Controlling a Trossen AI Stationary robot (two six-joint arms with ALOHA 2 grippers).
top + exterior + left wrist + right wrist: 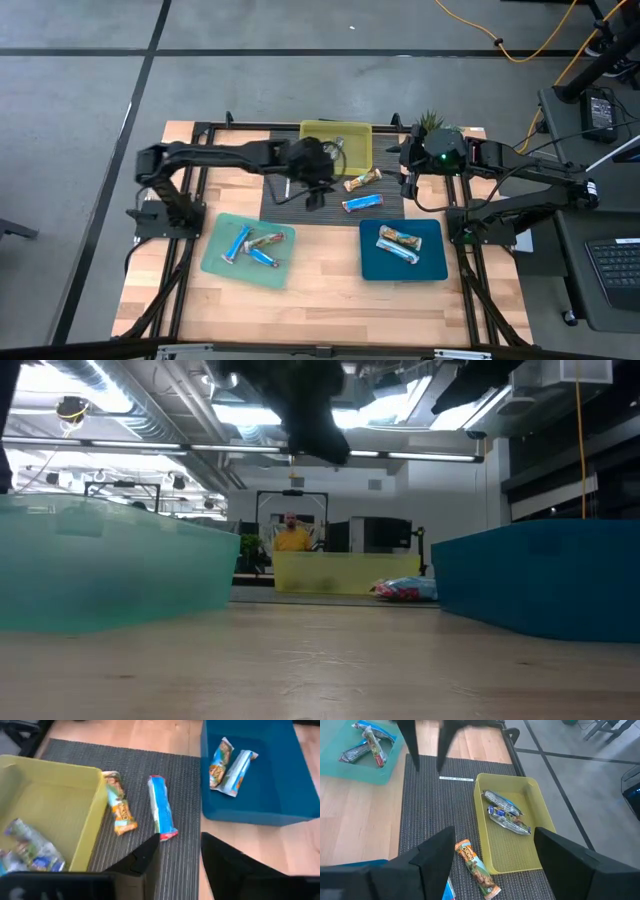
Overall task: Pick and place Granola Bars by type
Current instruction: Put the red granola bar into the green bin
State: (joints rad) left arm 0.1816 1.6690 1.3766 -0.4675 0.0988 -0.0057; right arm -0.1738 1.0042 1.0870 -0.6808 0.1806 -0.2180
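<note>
Overhead first: my left gripper (314, 193) hangs over the dark ribbed mat (285, 200), beside the yellow plastic tray (336, 142). Two wrapped bars lie loose on that mat: a tan-orange bar (362, 180) nearer the yellow tray and a bright blue bar (363, 203) farther from it, both lying roughly crosswise in this view, slightly slanted. My right gripper (410, 172) waits at the yellow tray's other side. A pale green tray (215, 258) and a dark blue tray (372, 262), both well out from the yellow tray, already hold bars.

Table-level camera: only the tray walls show clearly, plus a blue wrapper past the dark blue tray's edge; my fingers are dark shapes at the top there.

Left wrist camera: my fingers (145, 859) stand parted with nothing between them, and the blue bar (161, 811) lies just ahead, its long axis running almost straight away from me, one end close to my fingertip. I judge I should turn so the jaws straddle its narrow width at mid-length, not its ends.

Right wrist camera: my right fingers (434, 854) are spread wide and empty, the tan-orange bar (476, 866) lying slantwise beside the yellow tray's wall (481, 831).
</note>
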